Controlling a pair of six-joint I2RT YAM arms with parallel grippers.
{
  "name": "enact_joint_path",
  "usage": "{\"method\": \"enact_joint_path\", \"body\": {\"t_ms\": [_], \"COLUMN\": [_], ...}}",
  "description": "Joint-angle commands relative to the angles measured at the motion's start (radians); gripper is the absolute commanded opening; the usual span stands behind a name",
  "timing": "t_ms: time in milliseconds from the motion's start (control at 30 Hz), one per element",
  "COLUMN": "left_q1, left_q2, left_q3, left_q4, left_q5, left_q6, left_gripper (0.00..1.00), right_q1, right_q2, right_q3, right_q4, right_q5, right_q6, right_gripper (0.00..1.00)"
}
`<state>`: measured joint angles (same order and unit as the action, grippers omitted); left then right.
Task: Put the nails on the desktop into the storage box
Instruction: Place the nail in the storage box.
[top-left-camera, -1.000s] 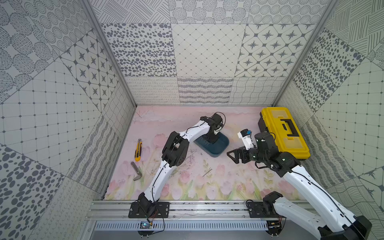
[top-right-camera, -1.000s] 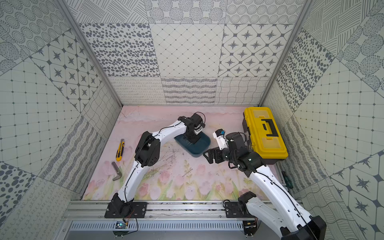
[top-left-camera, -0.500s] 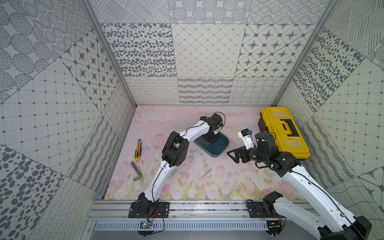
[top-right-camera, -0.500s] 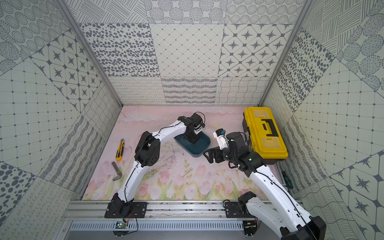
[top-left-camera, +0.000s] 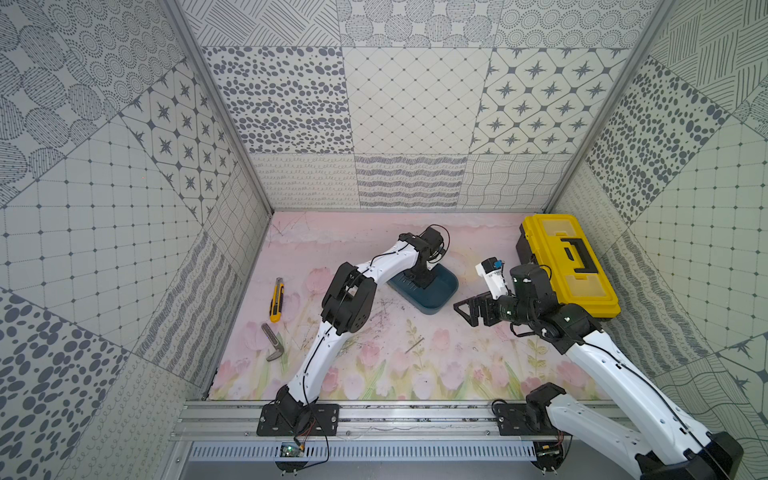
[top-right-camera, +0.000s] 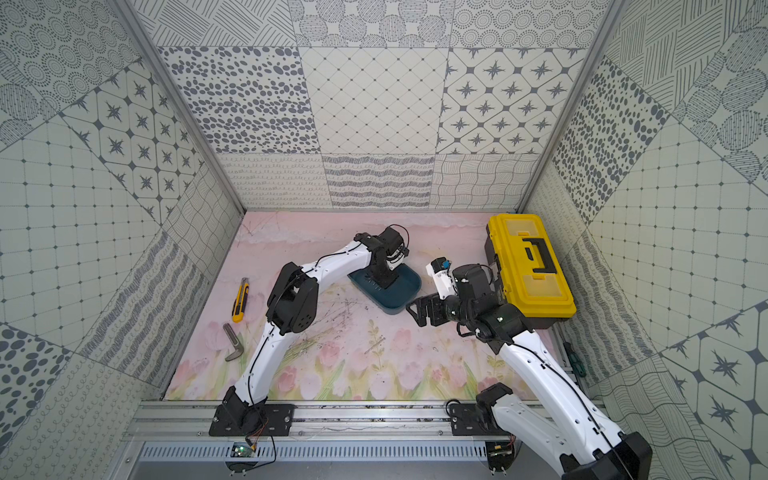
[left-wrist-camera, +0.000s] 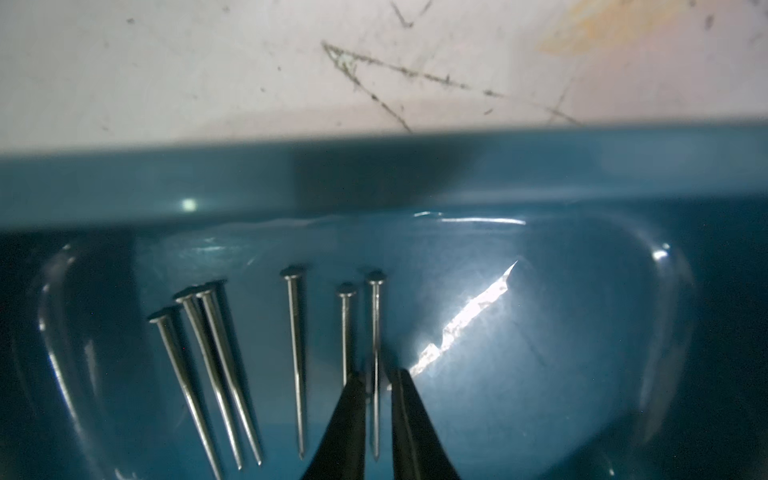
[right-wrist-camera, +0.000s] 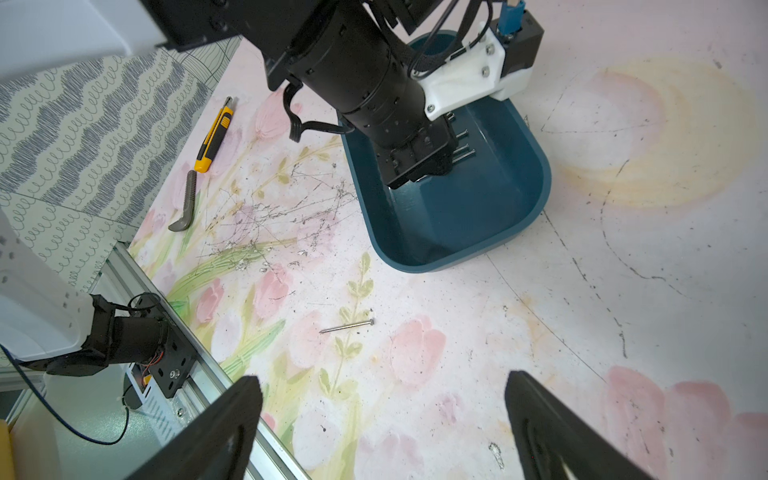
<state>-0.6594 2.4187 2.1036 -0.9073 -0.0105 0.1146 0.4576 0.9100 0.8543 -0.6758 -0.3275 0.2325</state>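
Left gripper (left-wrist-camera: 378, 374) is straddling 1 thin grey metal nail (left-wrist-camera: 376, 316) in teal plastic storage box (left-wrist-camera: 415, 174), fingers seemingly released; right gripper (right-wrist-camera: 382, 380) is hovering, spread wide.

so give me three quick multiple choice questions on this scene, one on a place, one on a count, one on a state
1. The lone nail ahead of the right gripper lies
a) inside the storage box
b) on the desktop, apart from the box
c) between the gripper's fingers

2. How many nails show inside the storage box in the left wrist view?
a) three
b) six
c) ten

3. The right gripper is
a) shut on a nail
b) shut and empty
c) open and empty

Key: 1 b, the right wrist view shows it flat on the tulip print, clear of the box. 2 b, six nail heads show in a row over the box floor. 3 c, its fingers stand wide apart with nothing between them.
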Motion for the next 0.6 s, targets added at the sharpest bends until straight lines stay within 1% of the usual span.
{"method": "enact_joint_path", "body": {"t_ms": [0, 333, 433, 567], "left_q1": [0.0, -0.011, -0.019, -0.032], "left_q2": [-0.035, -0.121, -0.185, -0.298], "left_q3": [0.001, -0.001, -0.047, -0.155], "left_q4": [-0.017, -0.032, -0.03, -0.014], "left_q5": [0.004, 0.005, -0.003, -0.026], "left_q6": [0.008, -0.027, -0.049, -0.093], "left_gripper": [0.18, 0.19, 0.19, 0.2], "right_q1": [-0.005, -0.006, -0.006, -0.005], "right_q2": [-0.009, -0.026, -0.029, -0.035], "right_q3": [-0.009, 0.003, 0.012, 0.038], "right_q4": [0.039, 0.038, 0.029, 0.01], "right_q5": [-0.008, -0.01, -0.012, -0.018], "right_q6": [0.002, 0.001, -0.001, -0.011], "right_gripper": [0.97, 0.97, 0.97, 0.97]}}
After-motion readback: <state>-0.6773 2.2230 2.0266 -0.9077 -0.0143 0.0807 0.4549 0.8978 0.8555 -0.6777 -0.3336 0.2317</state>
